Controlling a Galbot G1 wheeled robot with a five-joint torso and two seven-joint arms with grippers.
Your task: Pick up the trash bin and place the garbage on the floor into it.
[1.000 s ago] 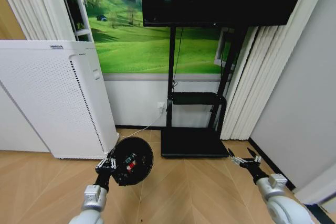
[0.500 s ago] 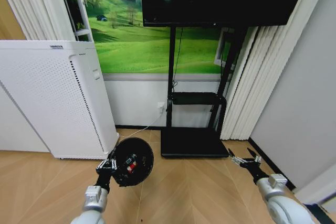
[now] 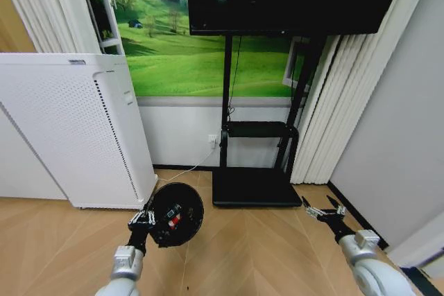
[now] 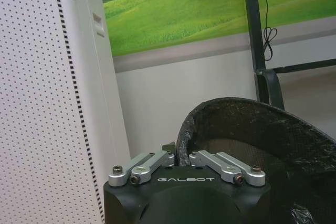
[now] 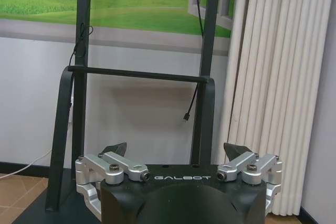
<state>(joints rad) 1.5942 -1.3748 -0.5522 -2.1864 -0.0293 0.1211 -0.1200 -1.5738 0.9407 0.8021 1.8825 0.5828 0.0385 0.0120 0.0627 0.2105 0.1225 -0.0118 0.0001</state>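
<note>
The left claw (image 3: 141,219) is clenched on the rim of the small black round mesh trash bin (image 3: 176,213), litter already inside; the right claw (image 3: 323,211) hangs released, idle

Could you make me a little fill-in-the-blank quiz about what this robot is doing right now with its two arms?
1. The left gripper is shut on the rim of the ____ trash bin.
2. The right gripper holds nothing and its fingers are ____.
3. Beside the bin stands a tall ____ perforated appliance.
4. Small items, some of them red, lie ____ the bin.

Missing words: black; open; white; inside
</note>
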